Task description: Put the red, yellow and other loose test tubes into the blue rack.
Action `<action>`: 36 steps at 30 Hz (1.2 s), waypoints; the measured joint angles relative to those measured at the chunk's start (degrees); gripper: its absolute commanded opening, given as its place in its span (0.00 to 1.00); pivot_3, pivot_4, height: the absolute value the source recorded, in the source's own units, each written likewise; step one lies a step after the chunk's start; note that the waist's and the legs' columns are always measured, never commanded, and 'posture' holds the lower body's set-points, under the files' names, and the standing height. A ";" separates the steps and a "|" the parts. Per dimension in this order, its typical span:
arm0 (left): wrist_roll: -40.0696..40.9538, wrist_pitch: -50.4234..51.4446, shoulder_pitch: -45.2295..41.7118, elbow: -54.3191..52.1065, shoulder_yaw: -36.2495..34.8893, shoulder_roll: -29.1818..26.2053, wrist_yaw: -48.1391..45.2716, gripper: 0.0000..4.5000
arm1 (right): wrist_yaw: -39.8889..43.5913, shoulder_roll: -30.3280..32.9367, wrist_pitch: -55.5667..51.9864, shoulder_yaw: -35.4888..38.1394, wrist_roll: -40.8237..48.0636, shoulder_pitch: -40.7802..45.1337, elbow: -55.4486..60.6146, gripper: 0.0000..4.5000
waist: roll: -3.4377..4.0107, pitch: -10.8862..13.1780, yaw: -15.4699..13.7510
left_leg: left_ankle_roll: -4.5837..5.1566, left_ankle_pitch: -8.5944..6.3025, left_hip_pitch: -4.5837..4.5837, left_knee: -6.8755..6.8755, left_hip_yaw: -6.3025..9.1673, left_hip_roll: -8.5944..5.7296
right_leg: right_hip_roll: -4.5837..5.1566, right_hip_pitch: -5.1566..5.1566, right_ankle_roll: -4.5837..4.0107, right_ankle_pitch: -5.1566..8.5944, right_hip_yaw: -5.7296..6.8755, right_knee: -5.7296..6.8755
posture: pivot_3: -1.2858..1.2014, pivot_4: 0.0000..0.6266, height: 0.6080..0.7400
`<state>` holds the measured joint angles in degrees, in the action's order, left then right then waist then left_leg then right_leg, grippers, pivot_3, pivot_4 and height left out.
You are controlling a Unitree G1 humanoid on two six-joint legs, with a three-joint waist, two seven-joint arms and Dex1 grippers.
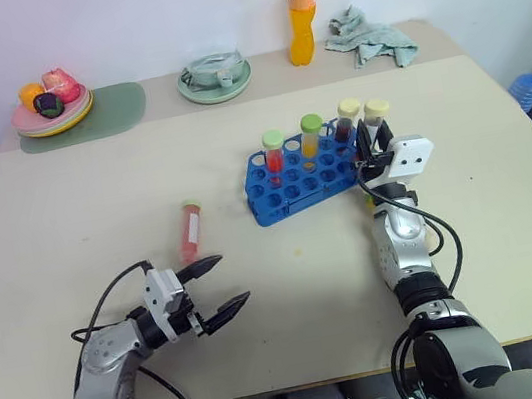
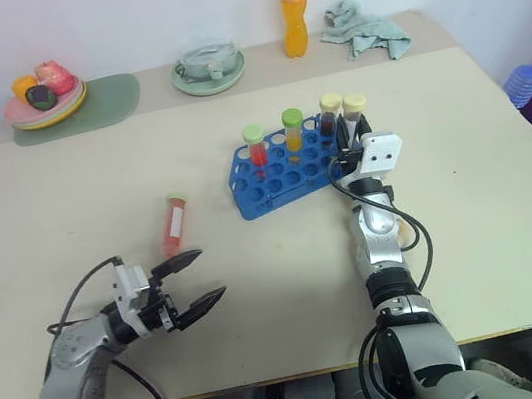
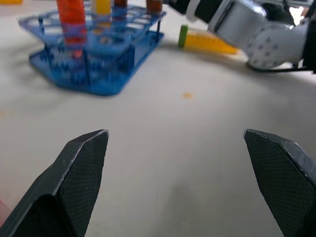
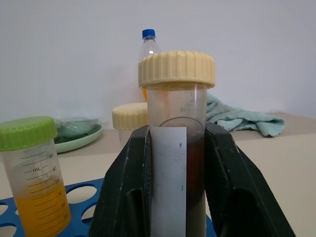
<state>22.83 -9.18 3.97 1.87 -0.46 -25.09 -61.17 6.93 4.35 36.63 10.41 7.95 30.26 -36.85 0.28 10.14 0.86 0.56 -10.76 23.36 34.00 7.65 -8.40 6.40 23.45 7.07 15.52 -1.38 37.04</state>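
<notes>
Right end effector (image 1: 375, 147) clamped on cream-capped brown tube (image 4: 177, 148) upright at blue rack (image 1: 305, 179) | left end effector (image 1: 217, 288) wide open, empty, near rack | red tube (image 1: 190, 230) lying beside rack

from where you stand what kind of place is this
Probably a mock lab bench in a plain room: a table holding a blue rack of capped tubes, with a plate of toy fruit and a drink bottle.
</notes>
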 measured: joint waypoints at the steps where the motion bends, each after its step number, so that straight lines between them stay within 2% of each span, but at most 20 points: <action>1: -0.31 -1.48 -0.47 1.39 0.00 0.34 -0.28 1.00 | 0.62 -0.03 0.01 0.03 0.47 -0.06 0.00 0.29 | 0.00 0.00 0.01 | 0.01 0.00 0.00 -0.01 0.00 0.00 | 0.01 0.01 0.05 -0.03 0.00 0.01 | 0.52 0.24 0.99; 7: -0.57 -5.11 -0.45 3.46 -0.09 0.61 -1.27 1.00 | 1.93 -0.02 0.21 0.17 1.62 -0.49 0.01 0.95 | 0.00 0.00 0.26 | 0.02 0.01 0.00 -0.04 0.00 0.00 | 0.01 0.01 0.08 -0.04 -0.01 0.03 | 0.52 0.24 0.99; 8: -0.49 -5.28 -0.16 3.41 -0.22 0.60 -1.38 1.00 | 1.64 0.04 0.28 0.17 1.30 -0.49 0.01 0.99 | 0.00 0.00 0.26 | 0.02 0.01 0.00 -0.05 0.01 0.00 | 0.00 0.01 0.07 -0.04 -0.01 0.03 | 0.52 0.24 0.99; 15: 4.63 -5.55 5.34 -1.40 -3.80 -2.03 -4.31 1.00 | 1.28 0.97 0.22 -0.65 -0.36 -0.60 0.76 0.99 | 0.01 0.00 0.27 | 0.02 0.00 0.01 -0.09 0.01 0.01 | 0.01 0.05 0.01 0.00 -0.02 0.03 | 0.52 0.24 0.99; 19: 10.18 -2.37 11.27 -11.30 -7.63 -4.84 -4.00 1.00 | 1.30 1.85 -0.17 -0.94 -0.65 -0.95 3.38 0.99 | -0.01 0.02 0.14 | -0.04 -0.03 0.02 -0.07 0.01 0.02 | 0.02 0.08 -0.09 0.06 -0.03 0.03 | 0.52 0.24 0.99; 22: 12.99 3.99 5.89 -15.24 -8.90 -7.63 -0.62 1.00 | 1.32 2.45 -1.13 -1.20 -0.96 -1.07 5.58 0.99 | -0.02 0.03 -0.77 | -0.13 0.01 0.01 0.00 0.17 0.01 | -0.03 0.00 -0.12 0.08 0.10 0.04 | 0.52 0.24 0.99; 25: 13.96 8.06 0.07 -15.40 -9.72 -8.65 1.70 1.00 | 1.87 2.99 -2.17 -2.24 -1.08 -1.54 8.22 0.99 | -0.02 0.01 -0.14 | -0.11 0.02 0.01 0.00 0.13 -0.01 | -0.05 0.01 -0.09 0.07 0.05 0.02 | 0.52 0.24 0.99; 31: 14.05 13.26 -2.67 -15.36 -9.49 -8.58 3.80 1.00 | 4.60 7.08 -8.22 -2.14 0.17 -4.60 15.78 0.99 | -0.03 0.02 0.20 | -0.09 -0.02 0.07 -0.16 0.11 0.10 | -0.12 0.02 -0.05 0.05 0.02 0.06 | 0.52 0.24 0.99; 36: 14.93 16.74 -5.79 -15.10 -9.97 -9.30 3.89 1.00 | 8.93 10.84 -17.98 -2.76 2.68 -8.35 26.66 0.99 | -0.05 0.03 -0.11 | -0.12 -0.01 0.07 -0.09 0.12 0.13 | -0.12 -0.04 -0.16 0.11 0.03 0.06 | 0.52 0.24 0.99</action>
<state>37.76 7.56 -1.82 -13.23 -10.43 -34.39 -57.28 15.87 15.19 18.65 7.65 10.63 21.91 -10.19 0.22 10.16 0.75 0.44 -10.77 23.43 33.91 7.77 -8.28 6.28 23.41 6.91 15.63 -1.35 37.10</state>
